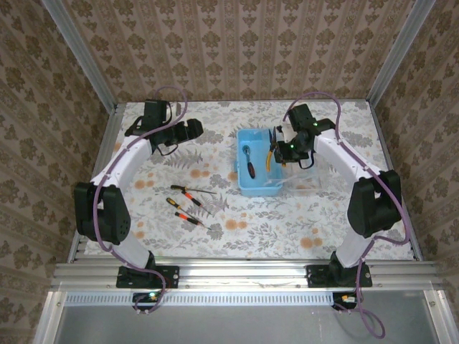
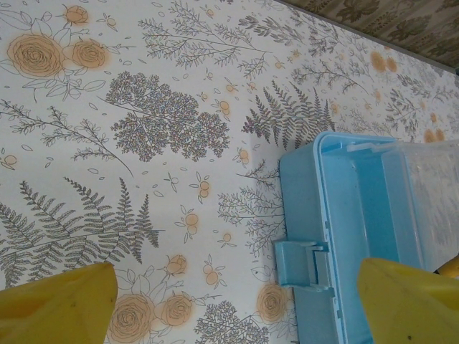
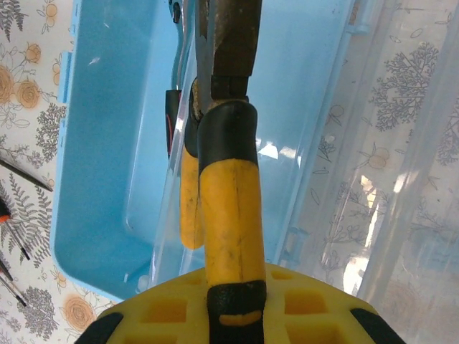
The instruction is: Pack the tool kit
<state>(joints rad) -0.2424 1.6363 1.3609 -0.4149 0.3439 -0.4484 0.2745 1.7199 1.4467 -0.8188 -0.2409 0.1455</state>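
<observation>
Lying nearest to the arm bases, four red, yellow and black screwdrivers (image 1: 188, 205) sit loose on the flowery table (image 1: 143, 179), left of the middle and apart from the case (image 1: 252, 188). Just past them, to the right, is that light-blue case. It is open, and its clear lid (image 1: 305, 183) lies flat on the table on its right side. A ratchet wrench (image 1: 249, 162) lies inside the case. The right gripper (image 1: 278, 149) hangs over the right side of the case and is squeezed tight on the pliers (image 1: 270, 155). From the right wrist, the pliers (image 3: 228, 208) have yellow and black handles, and their metal nose points away over the case (image 3: 107, 179). Farther back on the left, the left gripper (image 1: 191, 131) is above bare table, left of the case and not touching it. From the left wrist, its yellow fingers (image 2: 57, 304) are spread wide with nothing between them, and a corner of the case with its little latch (image 2: 305, 261) shows near the right finger
</observation>
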